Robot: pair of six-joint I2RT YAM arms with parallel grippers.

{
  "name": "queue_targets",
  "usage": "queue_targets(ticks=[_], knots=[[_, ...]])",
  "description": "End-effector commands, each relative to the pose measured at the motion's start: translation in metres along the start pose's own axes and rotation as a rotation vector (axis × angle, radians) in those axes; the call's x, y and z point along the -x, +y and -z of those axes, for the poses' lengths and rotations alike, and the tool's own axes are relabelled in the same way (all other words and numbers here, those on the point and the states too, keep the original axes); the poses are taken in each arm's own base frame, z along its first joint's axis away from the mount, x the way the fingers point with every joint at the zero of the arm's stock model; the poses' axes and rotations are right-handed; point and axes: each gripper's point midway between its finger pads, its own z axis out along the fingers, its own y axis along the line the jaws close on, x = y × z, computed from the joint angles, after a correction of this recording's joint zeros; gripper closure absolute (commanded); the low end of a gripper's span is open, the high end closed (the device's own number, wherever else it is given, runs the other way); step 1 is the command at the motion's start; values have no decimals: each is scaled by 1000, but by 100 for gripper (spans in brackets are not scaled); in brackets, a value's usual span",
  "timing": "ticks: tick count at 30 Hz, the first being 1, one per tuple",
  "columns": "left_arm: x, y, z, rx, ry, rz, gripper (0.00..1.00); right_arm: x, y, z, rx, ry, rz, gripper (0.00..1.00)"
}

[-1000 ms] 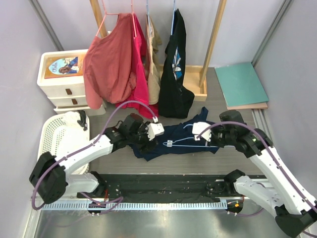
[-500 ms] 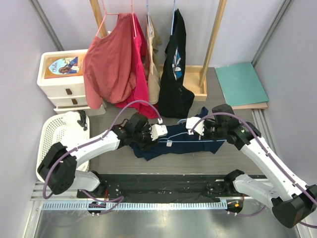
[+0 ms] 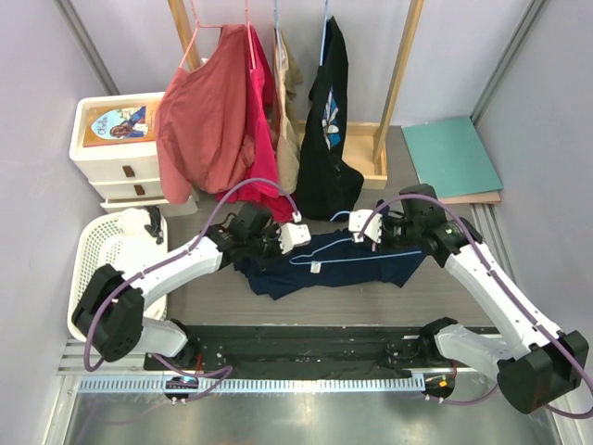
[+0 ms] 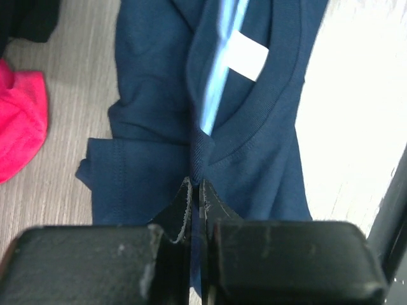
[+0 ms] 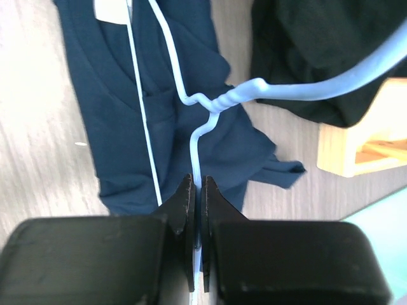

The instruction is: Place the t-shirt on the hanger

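Observation:
The dark navy t-shirt (image 3: 345,267) lies crumpled on the table between the two arms, its white tag (image 4: 247,56) showing inside the neck. My left gripper (image 4: 195,184) is shut on the collar's edge at the shirt's left end (image 3: 283,248). The light-blue wire hanger (image 3: 326,247) lies across the shirt, one arm reaching into the neck opening (image 4: 219,82). My right gripper (image 5: 198,181) is shut on the wire just below the hanger's twisted neck (image 5: 226,100), at the shirt's upper right (image 3: 368,232). The hook curves off toward the rack.
Behind the shirt stands a wooden rack (image 3: 400,83) with red and pink shirts (image 3: 208,120) and a black shirt (image 3: 329,139) hanging from it. White drawers (image 3: 116,158) and a laundry basket (image 3: 102,255) stand at the left. A teal board (image 3: 452,158) lies at the back right.
My left gripper has closed on the t-shirt's collar. The right arm has carried the hanger left and toward the rack, and the shirt has been drawn out wider.

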Motion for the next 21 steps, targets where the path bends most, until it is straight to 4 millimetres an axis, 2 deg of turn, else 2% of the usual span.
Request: queue_targets(ticks=[1, 5, 12, 17, 21], knots=[[16, 2, 14, -13, -40, -43, 100, 16, -41, 25, -123, -65, 102, 99], [22, -1, 22, -42, -56, -39, 100, 13, -42, 33, -125, -67, 109, 99], [35, -3, 27, -72, -73, -27, 100, 23, -26, 19, -39, -160, 76, 99], [39, -14, 31, -136, -83, -26, 100, 24, -36, 11, -69, -181, 71, 99], [45, -17, 36, -150, -106, -49, 100, 34, -33, 9, -49, -236, 102, 99]])
